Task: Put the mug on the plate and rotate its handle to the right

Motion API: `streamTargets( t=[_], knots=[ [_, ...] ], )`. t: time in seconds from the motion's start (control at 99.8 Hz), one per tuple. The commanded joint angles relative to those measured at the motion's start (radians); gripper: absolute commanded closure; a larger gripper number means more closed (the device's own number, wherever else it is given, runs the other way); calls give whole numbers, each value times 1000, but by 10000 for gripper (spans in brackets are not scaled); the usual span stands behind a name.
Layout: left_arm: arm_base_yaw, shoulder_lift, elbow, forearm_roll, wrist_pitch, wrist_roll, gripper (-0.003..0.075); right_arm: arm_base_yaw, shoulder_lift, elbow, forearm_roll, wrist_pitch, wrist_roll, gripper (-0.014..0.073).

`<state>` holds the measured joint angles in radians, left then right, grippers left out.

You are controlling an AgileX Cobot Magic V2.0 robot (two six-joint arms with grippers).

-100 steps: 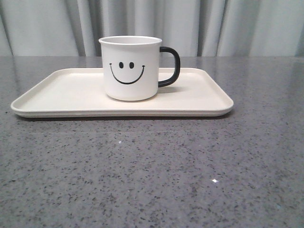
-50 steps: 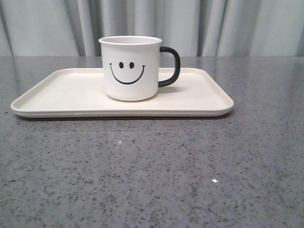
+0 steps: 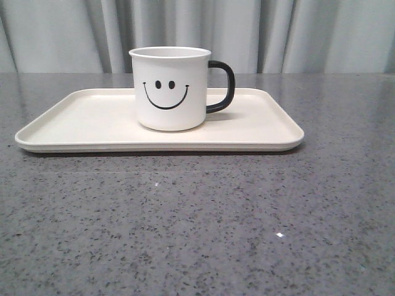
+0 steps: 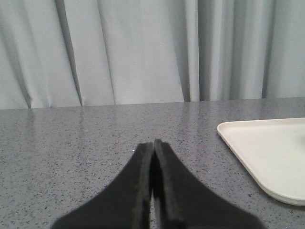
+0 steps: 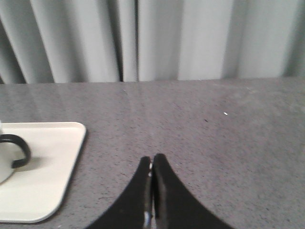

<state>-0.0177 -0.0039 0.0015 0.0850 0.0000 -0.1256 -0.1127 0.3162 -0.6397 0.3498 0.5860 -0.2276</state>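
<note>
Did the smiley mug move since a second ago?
No. The mug sits on the same spot of the plate, its handle pointing right, lined up with the same curtain folds behind it. Any shift is too tiny to count.

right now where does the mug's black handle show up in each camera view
Front view: the glossy black C-shaped loop handle sticks out on the right side of the white smiley-face mug, centre of picture.
Left wrist view: not in it.
Right wrist view: at the left edge.
Shared landmark: the cream-white rectangular plate, seen in all three.
</note>
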Motion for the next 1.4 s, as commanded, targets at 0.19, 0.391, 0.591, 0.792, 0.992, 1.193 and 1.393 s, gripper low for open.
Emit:
streamTargets(
  t=[0.19, 0.391, 0.591, 0.792, 0.992, 1.193, 1.393],
  knots=[
    [2, -30, 8, -1, -81, -3, 740, 235, -229, 137, -98, -104, -23, 652],
    [2, -30, 8, -1, -81, -3, 740, 266, -349, 376, -133, -247, -21, 652],
    [2, -30, 8, -1, -81, -3, 740, 266, -347, 554, -132, -439, -20, 652],
    [2, -30, 8, -1, -81, -3, 740, 266, -348, 670, -132, -626, -20, 652],
    [2, -30, 8, -1, -81, -3, 740, 266, -348, 666, -142, -617, -73, 652],
    [2, -30, 8, -1, -81, -3, 740, 266, -348, 666, -142, -617, -73, 652],
    [2, -30, 8, -1, -81, -3, 740, 266, -348, 666, -143, -605, -63, 652]
  ],
)
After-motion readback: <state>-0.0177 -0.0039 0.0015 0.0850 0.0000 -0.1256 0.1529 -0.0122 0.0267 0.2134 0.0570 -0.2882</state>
